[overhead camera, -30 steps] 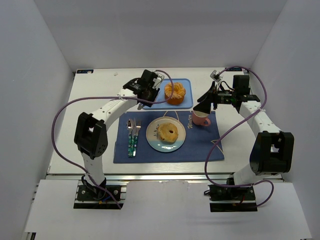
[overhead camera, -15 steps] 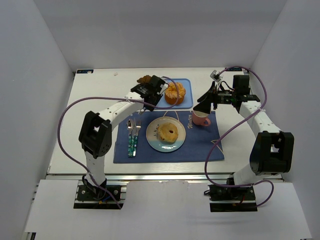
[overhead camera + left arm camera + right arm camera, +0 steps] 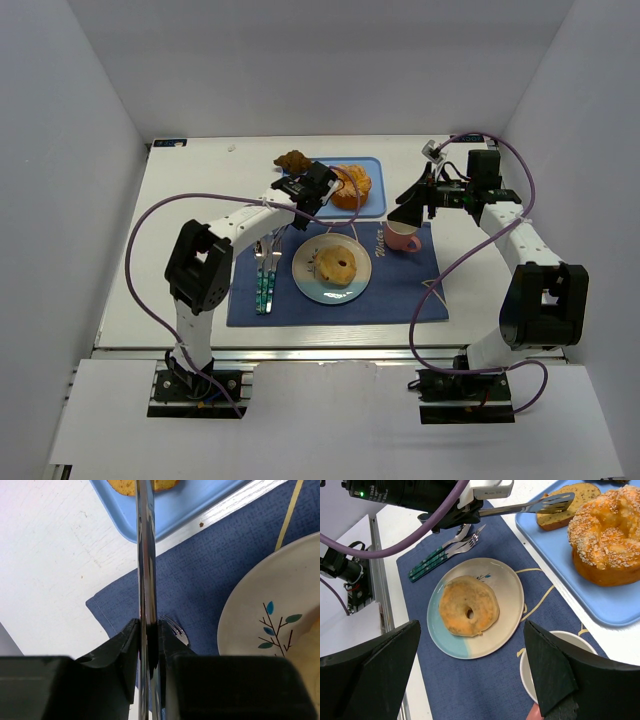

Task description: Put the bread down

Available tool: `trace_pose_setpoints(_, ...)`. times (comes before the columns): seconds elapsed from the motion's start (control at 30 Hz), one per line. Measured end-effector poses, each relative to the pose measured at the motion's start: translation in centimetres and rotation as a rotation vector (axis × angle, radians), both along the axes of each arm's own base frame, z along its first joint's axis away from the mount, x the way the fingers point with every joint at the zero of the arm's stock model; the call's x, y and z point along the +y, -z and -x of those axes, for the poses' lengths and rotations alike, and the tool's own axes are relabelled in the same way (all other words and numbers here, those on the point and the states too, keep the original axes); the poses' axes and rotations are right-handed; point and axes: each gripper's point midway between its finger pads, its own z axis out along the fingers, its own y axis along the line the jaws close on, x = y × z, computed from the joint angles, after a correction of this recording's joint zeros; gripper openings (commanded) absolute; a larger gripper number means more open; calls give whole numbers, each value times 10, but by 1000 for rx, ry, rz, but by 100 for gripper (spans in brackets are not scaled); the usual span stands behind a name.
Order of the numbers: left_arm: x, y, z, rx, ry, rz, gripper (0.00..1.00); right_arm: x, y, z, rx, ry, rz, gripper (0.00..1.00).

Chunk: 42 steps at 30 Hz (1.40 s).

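Observation:
A golden ring of bread lies on the blue-and-cream plate. A yellow-orange bread slice lies on the blue tray. My left gripper is shut on a pair of metal tongs. The tongs' tips reach the near edge of the slice. My right gripper hangs open over the placemat, between the plate and the mug, holding nothing.
A large seeded bun fills the tray's middle. A pink-and-white mug stands right of the plate on the navy placemat. Cutlery lies left of the plate. A small brown piece sits by the tray's left end.
My left gripper has turned and come slightly nearer with the tongs, uncovering the small brown piece, and its jaws have narrowed. The right arm has not moved.

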Motion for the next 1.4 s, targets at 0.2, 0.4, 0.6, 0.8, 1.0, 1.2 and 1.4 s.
trace_pose_setpoints(0.2, -1, -2, -1, -6, -5, 4, 13, 0, 0, 0, 1, 1, 0, 88)
trace_pose_setpoints(0.4, -1, -19, -5, -48, -66, 79, 12, -2, 3, 1, 12, 5, -2, 89)
trace_pose_setpoints(0.6, 30, -60, -25, -113, -224, 285, 16, -2, 4, 2, 16, 4, -3, 89)
trace_pose_setpoints(0.8, 77, -74, -41, -136, -367, 444, 43, -2, 4, 2, 16, 4, -3, 89)
trace_pose_setpoints(1.0, 74, -42, -31, -3, -378, 563, 45, -2, 4, 2, 16, 3, -4, 89)
trace_pose_setpoints(1.2, 63, -37, -29, 62, -352, 678, 45, -2, 4, 2, 16, 3, -4, 89)
trace_pose_setpoints(1.4, 61, -34, -31, 77, -344, 732, 46, -2, 4, 2, 16, 3, -4, 89)
